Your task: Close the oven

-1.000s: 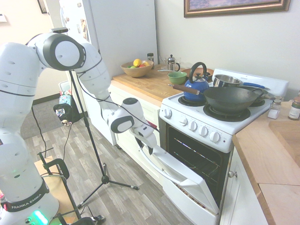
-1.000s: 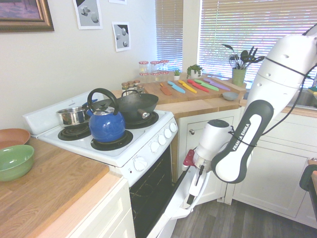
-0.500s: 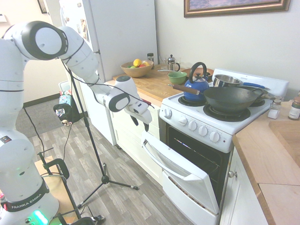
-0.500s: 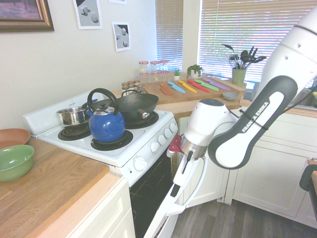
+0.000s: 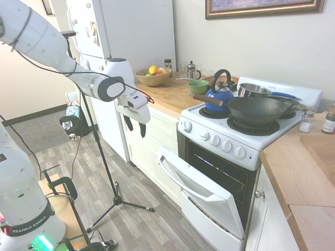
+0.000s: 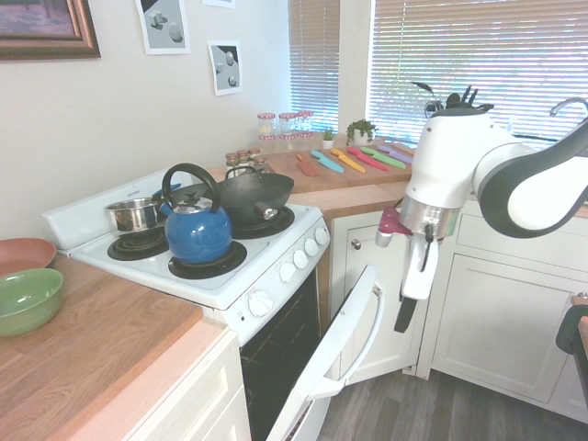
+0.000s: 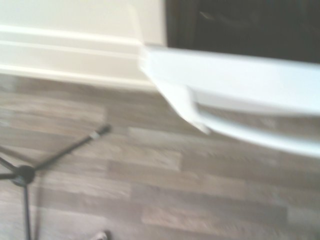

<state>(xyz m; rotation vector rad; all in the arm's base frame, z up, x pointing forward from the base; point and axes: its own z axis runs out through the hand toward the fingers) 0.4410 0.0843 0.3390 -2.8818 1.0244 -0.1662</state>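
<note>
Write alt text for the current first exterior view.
The oven door hangs partly open below a stove holding a kettle, wok and pot; the arm's open pincer hovers clear of it.

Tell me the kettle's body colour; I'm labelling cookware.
The kettle's body is blue, showing best in the second exterior view.
</note>
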